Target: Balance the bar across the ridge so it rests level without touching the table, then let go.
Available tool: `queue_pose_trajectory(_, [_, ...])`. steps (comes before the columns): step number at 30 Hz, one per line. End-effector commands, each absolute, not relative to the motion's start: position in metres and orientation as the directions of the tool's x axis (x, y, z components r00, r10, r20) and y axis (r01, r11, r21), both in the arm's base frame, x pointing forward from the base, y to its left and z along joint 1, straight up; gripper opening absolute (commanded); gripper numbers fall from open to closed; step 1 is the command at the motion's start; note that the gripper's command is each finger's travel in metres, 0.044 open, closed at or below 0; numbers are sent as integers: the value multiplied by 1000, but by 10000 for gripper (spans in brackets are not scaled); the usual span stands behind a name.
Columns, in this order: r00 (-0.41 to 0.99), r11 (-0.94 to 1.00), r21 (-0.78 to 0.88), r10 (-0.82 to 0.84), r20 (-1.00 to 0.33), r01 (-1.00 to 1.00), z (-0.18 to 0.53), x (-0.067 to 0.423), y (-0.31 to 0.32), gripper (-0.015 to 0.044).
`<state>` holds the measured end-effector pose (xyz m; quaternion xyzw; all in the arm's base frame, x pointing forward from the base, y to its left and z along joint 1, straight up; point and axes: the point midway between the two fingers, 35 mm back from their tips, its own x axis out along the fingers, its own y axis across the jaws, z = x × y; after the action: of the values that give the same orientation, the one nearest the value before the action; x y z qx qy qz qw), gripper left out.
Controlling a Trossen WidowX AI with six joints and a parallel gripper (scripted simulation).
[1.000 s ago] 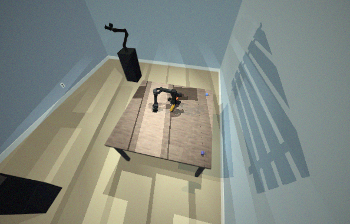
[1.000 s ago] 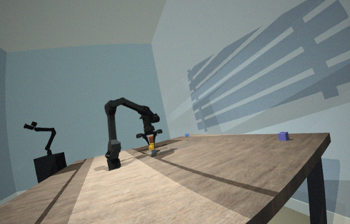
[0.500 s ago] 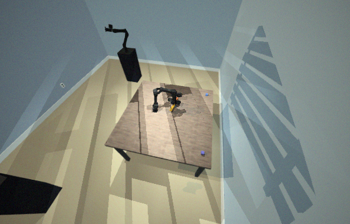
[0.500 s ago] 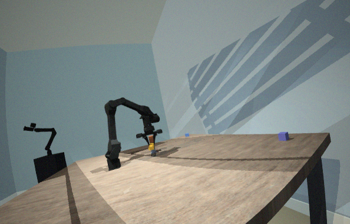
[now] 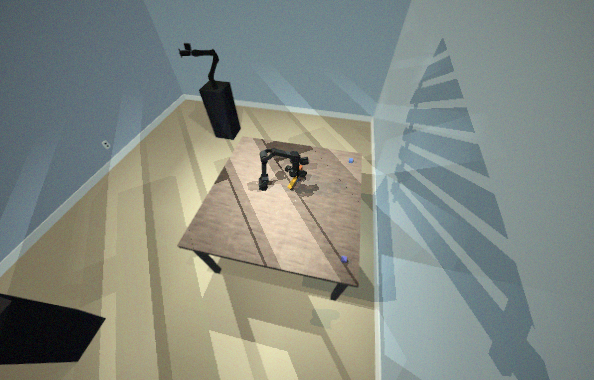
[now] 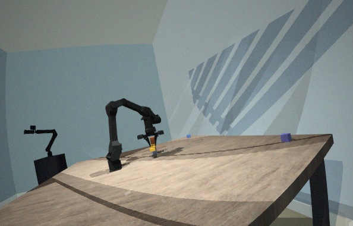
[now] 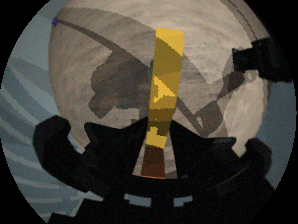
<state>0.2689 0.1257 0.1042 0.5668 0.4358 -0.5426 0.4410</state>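
Observation:
The bar is yellow with an orange end. My gripper is shut on the orange end and holds the bar roughly level, its yellow end reaching out sideways over the table. In the exterior view a small grey-blue piece, probably the ridge, sits on the table right under the bar's yellow end; I cannot tell whether they touch. The ridge is not clear in the wrist view.
Two small blue cubes lie on the table, one near the far edge and one near a corner. A black pedestal with a jointed camera arm stands on the floor beyond the table.

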Motion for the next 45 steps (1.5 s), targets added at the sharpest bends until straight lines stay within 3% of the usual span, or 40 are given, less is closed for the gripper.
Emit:
queue_pose_trajectory(1, [29,-226,25,14,-999,974,104,269,126,0])
queue_pose_trajectory(43, [31,-231,27,15,-999,973,104,269,126,0])
queue_pose_trajectory(45, [31,-231,27,15,-999,973,104,269,126,52])
